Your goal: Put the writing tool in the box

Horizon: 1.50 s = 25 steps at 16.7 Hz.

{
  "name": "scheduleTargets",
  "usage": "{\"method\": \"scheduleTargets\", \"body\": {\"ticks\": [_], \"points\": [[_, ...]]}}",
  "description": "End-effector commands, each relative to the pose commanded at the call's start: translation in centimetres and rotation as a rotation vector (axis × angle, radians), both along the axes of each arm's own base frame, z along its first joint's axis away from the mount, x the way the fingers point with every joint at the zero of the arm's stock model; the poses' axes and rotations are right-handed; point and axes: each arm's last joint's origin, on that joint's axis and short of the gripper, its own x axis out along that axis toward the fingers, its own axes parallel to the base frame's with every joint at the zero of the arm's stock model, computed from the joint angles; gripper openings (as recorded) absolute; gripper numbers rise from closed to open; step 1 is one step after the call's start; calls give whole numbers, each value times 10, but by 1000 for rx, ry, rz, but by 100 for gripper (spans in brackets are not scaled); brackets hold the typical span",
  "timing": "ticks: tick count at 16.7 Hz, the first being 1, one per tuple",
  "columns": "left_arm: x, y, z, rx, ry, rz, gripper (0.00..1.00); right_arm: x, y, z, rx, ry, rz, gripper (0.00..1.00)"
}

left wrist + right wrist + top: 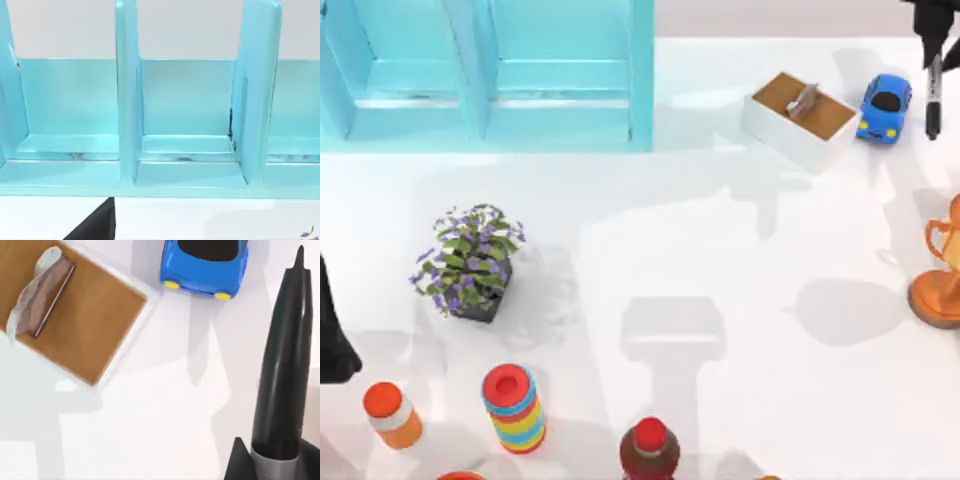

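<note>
The writing tool [932, 100] is held above the table's far right corner by my right gripper [931, 42], which is shut on its upper end. In the right wrist view its black end [285, 365] points away from the gripper fingers [237, 462] toward the table. The box [800, 118], white-walled with a brown inside and a small grey piece, stands on the table left of the pen; it also appears in the right wrist view [95, 325]. My left arm [332, 330] is parked at the table's left edge.
A blue toy car [883, 107] sits between the box and the pen. A light-blue shelf unit [490, 70] fills the far left. A potted plant [470, 262], a trophy [942, 270] and bottles [515, 408] along the near edge stand elsewhere.
</note>
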Motion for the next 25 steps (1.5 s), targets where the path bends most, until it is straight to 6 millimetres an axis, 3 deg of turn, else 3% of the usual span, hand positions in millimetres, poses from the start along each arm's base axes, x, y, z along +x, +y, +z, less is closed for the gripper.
{"method": "scheduleTargets", "body": {"ticks": [2, 5, 8, 10, 12, 19, 25], "points": [[0, 0, 0, 0, 0, 0, 100, -10, -67, -7, -9, 71, -341, 0], [0, 0, 0, 0, 0, 0, 100, -43, -155, -17, -44, 180, -801, 0], [0, 0, 0, 0, 0, 0, 100, -86, -216, -24, -89, 276, -1144, 0], [0, 0, 0, 0, 0, 0, 100, -108, -240, -27, -113, 319, -1283, 0], [0, 0, 0, 0, 0, 0, 100, -118, -249, -28, -124, 341, -1341, 0], [0, 0, 0, 0, 0, 0, 100, -118, -245, -31, -119, 322, -1340, 0], [0, 0, 0, 0, 0, 0, 100, -122, -232, -57, -120, 337, -1335, 0]]}}
